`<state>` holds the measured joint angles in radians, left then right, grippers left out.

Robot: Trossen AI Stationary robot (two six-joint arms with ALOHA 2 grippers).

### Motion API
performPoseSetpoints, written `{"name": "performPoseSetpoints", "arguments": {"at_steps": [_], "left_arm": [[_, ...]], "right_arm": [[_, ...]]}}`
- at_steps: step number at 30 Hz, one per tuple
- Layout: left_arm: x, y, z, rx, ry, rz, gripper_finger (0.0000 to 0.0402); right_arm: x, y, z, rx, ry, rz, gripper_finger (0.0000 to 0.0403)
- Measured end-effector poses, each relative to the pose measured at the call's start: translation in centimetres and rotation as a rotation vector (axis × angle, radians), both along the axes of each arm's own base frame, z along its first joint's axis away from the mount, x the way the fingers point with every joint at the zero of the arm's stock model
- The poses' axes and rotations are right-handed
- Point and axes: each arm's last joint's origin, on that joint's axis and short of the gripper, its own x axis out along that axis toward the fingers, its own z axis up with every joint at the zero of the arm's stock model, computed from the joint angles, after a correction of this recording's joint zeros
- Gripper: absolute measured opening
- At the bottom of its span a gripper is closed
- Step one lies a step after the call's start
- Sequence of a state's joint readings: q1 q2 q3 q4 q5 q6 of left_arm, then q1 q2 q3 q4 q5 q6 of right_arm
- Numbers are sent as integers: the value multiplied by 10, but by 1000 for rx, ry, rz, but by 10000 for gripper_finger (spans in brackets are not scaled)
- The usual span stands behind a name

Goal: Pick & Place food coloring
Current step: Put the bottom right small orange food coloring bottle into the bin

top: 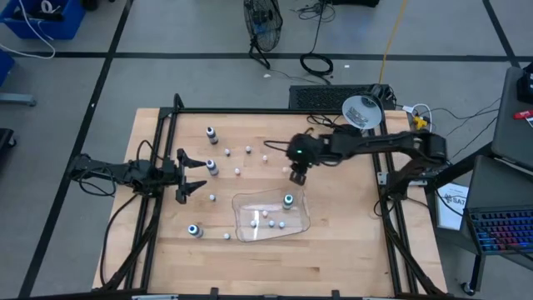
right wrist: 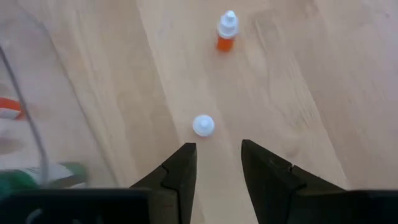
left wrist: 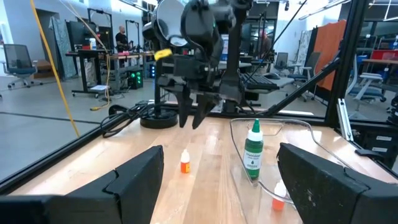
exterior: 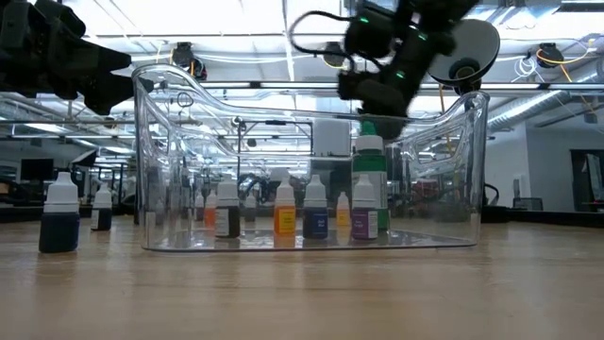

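Food coloring [top: 211, 167] bottles dot the wooden table [top: 333, 250]; left fingers [top: 188, 176] spread, right fingers [top: 297, 177] parted, empty

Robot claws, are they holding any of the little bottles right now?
No. The right gripper hangs with its jaws parted and empty above a small white-capped bottle. The left gripper waits open, holding nothing.

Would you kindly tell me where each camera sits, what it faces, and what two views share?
High: overhead, straight down on the table; both arms show.
Low: table height, level through the clear tray; right gripper above.
Left wrist: past its own open fingers toward the right gripper.
Right wrist: down past its fingers at a white bottle top.
Shared: green bottle.
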<state>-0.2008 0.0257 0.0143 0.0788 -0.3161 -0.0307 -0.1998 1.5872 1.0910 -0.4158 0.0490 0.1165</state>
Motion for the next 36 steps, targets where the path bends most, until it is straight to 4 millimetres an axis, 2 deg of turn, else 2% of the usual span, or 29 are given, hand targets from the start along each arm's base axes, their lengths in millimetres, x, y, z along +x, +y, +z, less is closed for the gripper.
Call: {"name": "performPoseSetpoints", "arguments": {"at_steps": [5,10,14,22,30,36], "left_arm": [[0,0,0,0,0,0,310],[0,0,0,0,0,0,310],[0,0,0,0,0,0,310],[0,0,0,0,0,0,310],[0,0,0,0,0,0,310],[0,0,0,0,0,0,310]], "right_arm": [[-33,0,-45,-22,-111,-25,115],[-51,-6,-75,-41,-175,-63,114],[-55,-7,-78,-57,-271,-72,114],[-59,-8,-83,-17,-263,-90,123],[-43,0,-88,17,-381,5,122],[-29,-3,-103,2,-331,31,125]]}}
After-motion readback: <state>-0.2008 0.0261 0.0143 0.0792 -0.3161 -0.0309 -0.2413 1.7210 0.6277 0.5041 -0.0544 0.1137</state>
